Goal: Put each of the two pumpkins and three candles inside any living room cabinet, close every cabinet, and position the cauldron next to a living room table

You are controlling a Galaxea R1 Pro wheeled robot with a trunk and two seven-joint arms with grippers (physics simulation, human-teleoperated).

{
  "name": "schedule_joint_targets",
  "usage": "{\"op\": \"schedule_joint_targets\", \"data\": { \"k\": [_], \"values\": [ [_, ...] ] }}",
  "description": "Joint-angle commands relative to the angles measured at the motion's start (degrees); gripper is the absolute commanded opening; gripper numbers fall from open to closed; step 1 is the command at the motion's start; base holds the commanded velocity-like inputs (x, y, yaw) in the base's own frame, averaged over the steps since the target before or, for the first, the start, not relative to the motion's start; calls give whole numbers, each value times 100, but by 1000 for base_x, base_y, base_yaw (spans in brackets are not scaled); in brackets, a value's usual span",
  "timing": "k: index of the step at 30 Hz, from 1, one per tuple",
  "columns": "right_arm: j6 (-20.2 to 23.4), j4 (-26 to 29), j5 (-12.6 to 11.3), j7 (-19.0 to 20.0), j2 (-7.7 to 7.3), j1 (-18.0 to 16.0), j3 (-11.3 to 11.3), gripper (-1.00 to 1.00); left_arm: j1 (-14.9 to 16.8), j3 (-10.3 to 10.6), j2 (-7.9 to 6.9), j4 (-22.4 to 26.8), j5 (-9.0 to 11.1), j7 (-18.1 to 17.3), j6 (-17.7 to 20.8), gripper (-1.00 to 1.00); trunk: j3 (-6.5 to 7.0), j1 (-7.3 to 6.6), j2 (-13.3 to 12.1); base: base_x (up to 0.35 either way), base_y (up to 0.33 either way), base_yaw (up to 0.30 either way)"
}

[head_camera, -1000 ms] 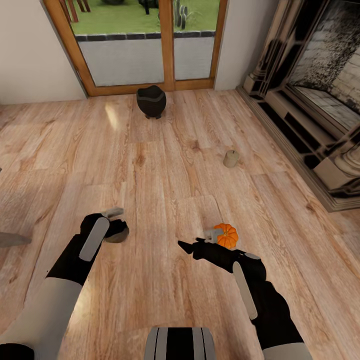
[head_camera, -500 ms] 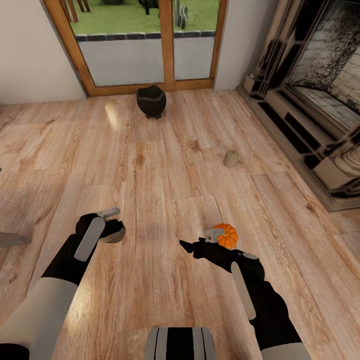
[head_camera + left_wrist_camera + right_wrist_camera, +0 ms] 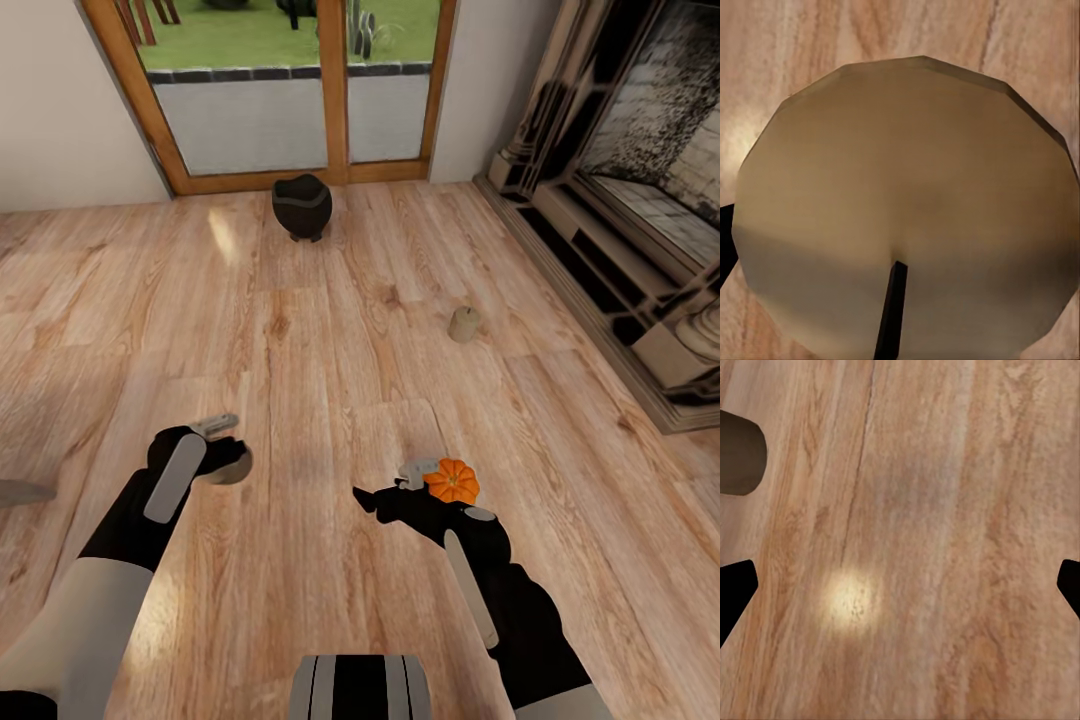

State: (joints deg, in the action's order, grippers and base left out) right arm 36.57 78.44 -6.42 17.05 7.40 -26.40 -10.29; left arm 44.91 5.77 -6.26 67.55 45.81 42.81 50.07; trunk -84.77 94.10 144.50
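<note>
Head view: left jaws grip a candle (image 3: 232,468); pumpkin (image 3: 452,481) beside open right jaws.

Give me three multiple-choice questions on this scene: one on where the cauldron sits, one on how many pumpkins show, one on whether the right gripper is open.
1. Where is the black round cauldron?
A. Beside the fireplace
B. On the floor before the glass door
C. Between the arms

2. How many orange ribbed pumpkins does the head view show?
A. Three
B. Two
C. One

3. The right gripper is:
A. Open
B. Shut on the pumpkin
C. Shut on the cauldron

Key: 1 B, the cauldron stands by the wood-framed glass door. 2 C, one pumpkin lies by the right gripper. 3 A, its fingertips stand wide apart over bare floor.
</note>
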Motion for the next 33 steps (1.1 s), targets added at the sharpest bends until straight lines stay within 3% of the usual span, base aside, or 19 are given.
{"op": "schedule_joint_targets", "data": {
  "k": [1, 7, 21, 33],
  "values": [
    [-1, -2, 0, 0, 4, 2, -5, 100, 0, -14, 1, 27, 35, -9, 12, -100, 0, 0, 0, 1, 0, 0],
    [-1, -4, 0, 0, 12, 2, -8, 100, 0, -12, 2, 88, 79, -9, 12, -100, 0, 0, 0, 0, 0, 0],
    [-185, -36, -6, 0, 33, 3, -43, 100, 0, -13, 2, 101, 89, -25, -5, -100, 310, -36, -19, 0, 0, 0],
    [-238, -40, -9, 0, 42, 2, -78, 100, 0, -19, 2, 100, 265, -37, -14, -100, 576, -67, -35, 0, 0, 0]
  ]
}}
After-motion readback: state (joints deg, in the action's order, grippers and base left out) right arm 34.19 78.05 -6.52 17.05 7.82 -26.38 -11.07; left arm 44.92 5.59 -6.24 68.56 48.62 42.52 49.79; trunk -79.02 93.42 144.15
